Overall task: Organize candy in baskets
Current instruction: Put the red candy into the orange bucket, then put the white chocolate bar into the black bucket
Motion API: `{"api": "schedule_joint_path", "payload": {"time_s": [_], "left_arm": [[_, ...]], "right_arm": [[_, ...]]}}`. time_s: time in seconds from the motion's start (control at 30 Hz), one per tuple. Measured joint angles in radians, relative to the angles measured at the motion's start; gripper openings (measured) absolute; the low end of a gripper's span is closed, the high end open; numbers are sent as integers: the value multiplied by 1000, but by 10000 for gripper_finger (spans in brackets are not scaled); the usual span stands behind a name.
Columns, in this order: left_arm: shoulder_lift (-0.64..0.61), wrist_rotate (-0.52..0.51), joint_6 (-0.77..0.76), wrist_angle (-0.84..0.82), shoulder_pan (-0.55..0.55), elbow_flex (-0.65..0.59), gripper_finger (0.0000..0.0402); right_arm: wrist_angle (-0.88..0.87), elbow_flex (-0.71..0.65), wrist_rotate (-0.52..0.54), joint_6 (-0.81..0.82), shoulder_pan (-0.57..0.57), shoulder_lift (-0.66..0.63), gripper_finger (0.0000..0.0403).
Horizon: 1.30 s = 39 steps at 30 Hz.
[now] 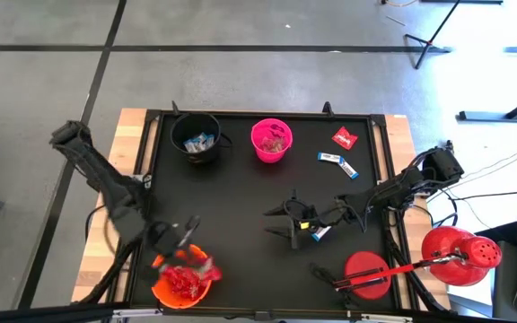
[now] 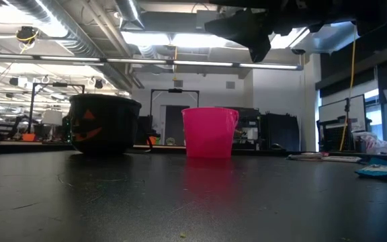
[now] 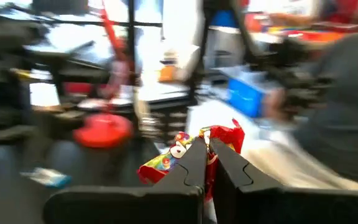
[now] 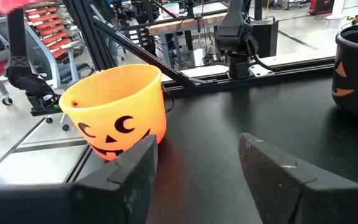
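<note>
My left hand [image 1: 187,240] grips a red candy packet [image 3: 188,149] over the orange basket [image 1: 179,285]; I should release only once centred. My right hand [image 1: 287,224] waits open

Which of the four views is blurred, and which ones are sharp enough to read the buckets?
Left wrist view: background smeared by motion blur; only the left hand, shut on a red packet, is readable. Right wrist view: sharp on the orange bucket. Low view: black bucket and pink bucket clear, ceiling lights glaring. High view: evenly lit.
</note>
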Motion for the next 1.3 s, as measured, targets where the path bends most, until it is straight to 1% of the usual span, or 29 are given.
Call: {"api": "schedule_joint_path", "payload": {"time_s": [0.1,0.2,0.33,0.43,0.57,0.67,0.73,0.83,0.9,1.0,1.07,1.17,1.23,1.3], "left_arm": [[-33,-9,-67,-78,-88,0,0],[-50,-74,-198,-210,-157,0,0],[-51,-116,-463,-379,-198,0,0],[-43,-132,-568,-419,-204,0,1],[-31,-152,-574,-378,-204,0,20],[-31,-191,-584,-435,-204,0,44],[-30,-220,-616,-473,-204,0,61],[-30,-230,-670,-515,-203,0,85],[-30,-232,-679,-520,-201,0,95],[-35,-250,-663,-515,-192,0,101],[-43,-297,-641,-509,-186,0,100],[-54,-399,-609,-512,-178,0,99],[-60,-460,-585,-520,-176,0,99],[-60,-516,-528,-522,-171,0,99]], "right_arm": [[-3,0,0,0,0,0,222],[-3,0,-1,0,0,0,218],[-3,0,-1,0,0,0,217],[-3,0,-1,0,0,0,217],[-2,0,-1,0,0,0,216],[-2,0,-1,0,0,0,216],[-2,0,-1,0,0,0,216],[-4,0,-2,-1,0,0,216],[-14,0,-2,-1,0,0,216],[-28,0,9,-2,0,0,216],[-38,0,51,-12,0,-2,216],[-126,0,135,-35,0,-44,216],[-220,0,210,-35,0,-95,216],[-354,0,292,-27,0,-154,216]]}}
